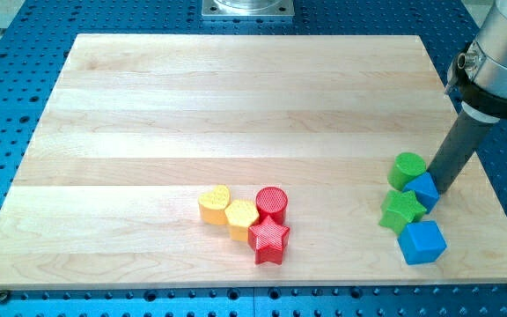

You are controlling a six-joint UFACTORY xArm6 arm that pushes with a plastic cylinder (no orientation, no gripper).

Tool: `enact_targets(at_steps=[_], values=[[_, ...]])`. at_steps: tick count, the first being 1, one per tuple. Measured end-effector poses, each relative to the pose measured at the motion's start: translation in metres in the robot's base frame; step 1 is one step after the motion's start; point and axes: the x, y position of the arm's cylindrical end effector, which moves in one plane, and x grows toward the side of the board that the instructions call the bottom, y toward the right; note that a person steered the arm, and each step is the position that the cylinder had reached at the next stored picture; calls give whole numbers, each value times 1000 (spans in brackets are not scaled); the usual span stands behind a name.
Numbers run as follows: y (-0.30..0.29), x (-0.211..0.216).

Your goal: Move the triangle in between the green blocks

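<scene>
- My tip (436, 188) is a bare dark rod with no jaws, so it holds nothing; it can only push. Its lower end stands at the view's right, touching or almost touching the blue triangular plastic block (422, 189).
- This blue triangular block, the task's thing, already sits between the round green plastic cylinder (407, 168) above it and the green plastic star block (401, 210) below it. It seems to touch both, and I judge the task to be near its end.
- The rod leans down from the view's upper right, probably because pushing from that side drives the triangle leftward into the gap between the two green blocks.
- A blue plastic cube (422, 242) lies just below the green star, near the board's bottom edge.
- Well apart, near the bottom middle, a close group rests: a yellow heart block, a yellow hexagon block, a red cylinder (271, 203) and a red star block (269, 240), all with fine ribbed surfaces.
- The pale wooden board (236, 106) shows long smooth planks and lies on a blue perforated metal table (7, 123).
</scene>
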Motion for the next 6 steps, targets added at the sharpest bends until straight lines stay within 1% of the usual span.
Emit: enact_targets(at_steps=[2,3,5,6], values=[[38,31],[10,38],[-20,28],[-24,20]])
